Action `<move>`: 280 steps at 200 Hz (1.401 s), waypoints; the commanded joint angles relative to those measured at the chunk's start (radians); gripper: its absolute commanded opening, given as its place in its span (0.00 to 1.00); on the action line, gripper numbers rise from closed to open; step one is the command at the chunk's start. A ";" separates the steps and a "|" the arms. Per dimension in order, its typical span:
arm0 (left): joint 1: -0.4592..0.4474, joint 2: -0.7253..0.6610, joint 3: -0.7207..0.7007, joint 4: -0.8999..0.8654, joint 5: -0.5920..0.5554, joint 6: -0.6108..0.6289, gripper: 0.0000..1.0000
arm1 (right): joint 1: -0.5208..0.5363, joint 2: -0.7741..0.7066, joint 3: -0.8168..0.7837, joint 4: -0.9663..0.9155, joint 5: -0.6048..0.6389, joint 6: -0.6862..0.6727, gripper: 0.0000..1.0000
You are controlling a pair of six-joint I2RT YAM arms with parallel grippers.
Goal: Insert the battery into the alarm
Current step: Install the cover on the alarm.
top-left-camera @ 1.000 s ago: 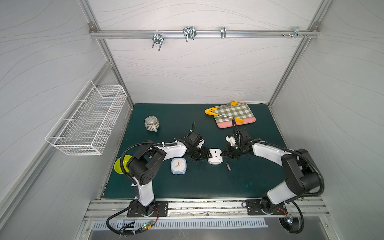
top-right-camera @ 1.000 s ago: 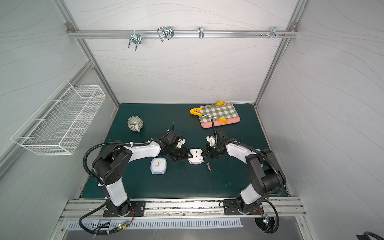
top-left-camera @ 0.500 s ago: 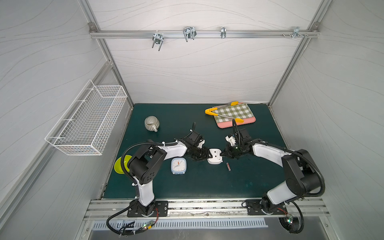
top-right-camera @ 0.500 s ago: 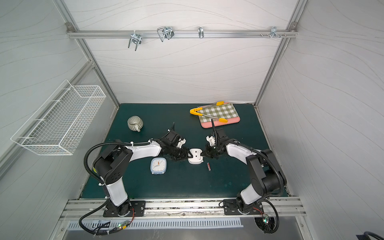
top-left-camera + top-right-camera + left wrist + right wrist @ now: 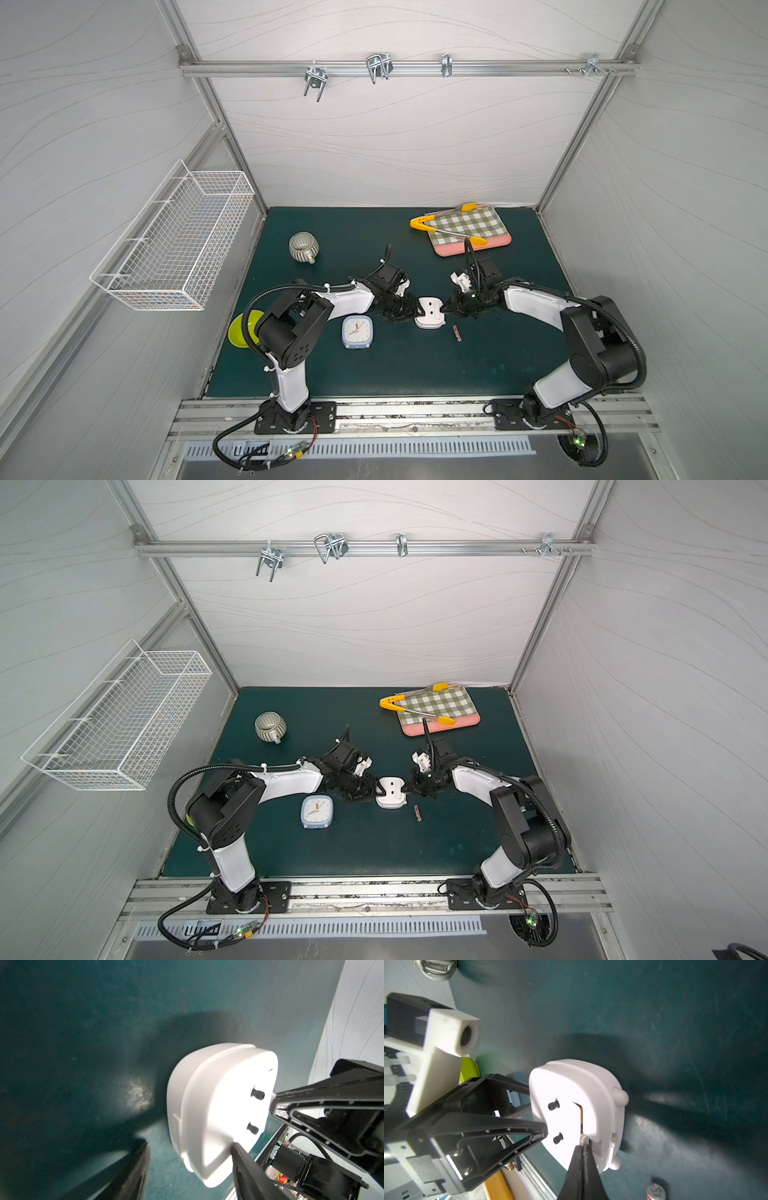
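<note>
My left gripper (image 5: 189, 1144) stands about half open astride the rim of the white alarm (image 5: 430, 309), which lies face down on the green mat (image 5: 374, 365). One finger (image 5: 245, 1163) rests on the alarm's back beside its two black knobs (image 5: 553, 1105). The other shows a strip of mat between itself and the alarm's side, so I clamp nothing. My right gripper (image 5: 584, 1147) is fully closed, its paired tips pressed into the seam of the battery cover (image 5: 591, 1124), which sits slightly ajar. The battery (image 5: 457, 333) lies loose on the mat just beside the alarm, on my right arm's side and toward my bases. A blue clock (image 5: 357, 331) sits near the alarm on its opposite side.
</note>
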 commanded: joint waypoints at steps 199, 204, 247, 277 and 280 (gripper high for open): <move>-0.007 0.037 0.010 -0.030 -0.018 0.008 0.64 | 0.039 -0.028 0.026 -0.065 0.055 -0.013 0.11; -0.007 0.037 0.010 -0.030 -0.018 0.008 0.64 | 0.038 -0.028 0.026 -0.067 0.057 -0.015 0.11; -0.007 0.035 0.010 -0.033 -0.019 0.010 0.64 | 0.038 -0.030 0.019 -0.055 0.052 -0.004 0.09; -0.007 0.038 0.012 -0.031 -0.017 0.009 0.64 | 0.031 -0.030 0.024 -0.061 0.056 -0.009 0.11; -0.007 0.038 0.013 -0.031 -0.018 0.009 0.64 | 0.030 -0.029 0.025 -0.061 0.058 -0.009 0.12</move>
